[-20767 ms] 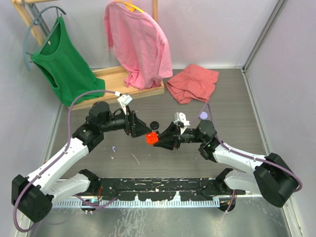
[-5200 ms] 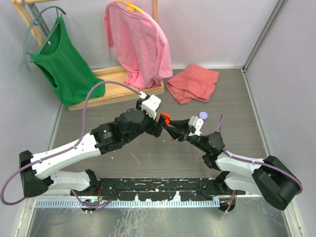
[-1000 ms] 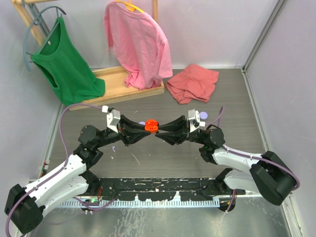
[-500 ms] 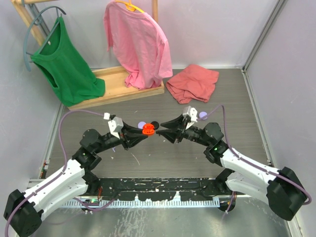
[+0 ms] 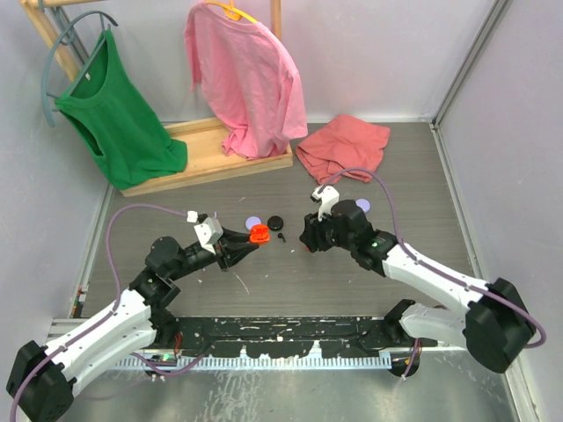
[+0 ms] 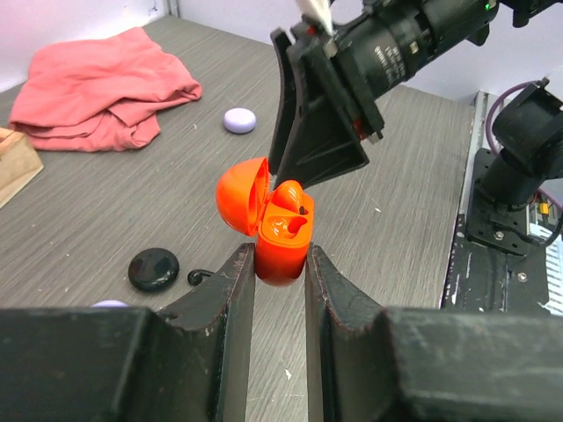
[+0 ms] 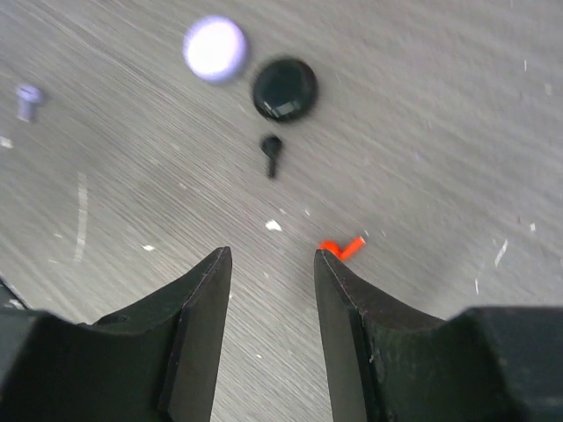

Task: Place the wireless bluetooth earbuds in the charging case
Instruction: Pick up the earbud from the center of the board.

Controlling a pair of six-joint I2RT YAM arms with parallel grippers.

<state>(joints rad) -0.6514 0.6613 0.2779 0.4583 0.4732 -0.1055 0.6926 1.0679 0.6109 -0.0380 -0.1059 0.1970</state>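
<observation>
And the two arms have split! Half a second ago both grippers met nose to nose over the middle of the surface; now the right gripper [image 5: 305,243] has pulled off to its own side and tipped down at the surface. The left gripper [image 6: 280,255] has not let go. It is still pinching the red-orange charging case [image 6: 283,230] by its lower half, lid flipped open, and holds it above the middle of the surface, slightly nearer the left edge than it was.

Inside the open case something red-orange with a dark dot shows, though I can't tell how well it is seated.

From the right wrist, the jaws are spread wide with nothing between them. A red-orange earbud [image 7: 343,249] lies loose on the surface just beside the tip of one finger [image 7: 339,290], not gripped.

Further toward the far edge sits a black earbud [image 7: 272,151], then the black disc [image 7: 284,89] and the lavender disc [image 7: 215,47] just beside it. All three sit where they were a moment ago.

The red cloth [image 5: 343,148] stays crumpled at the far edge.
</observation>
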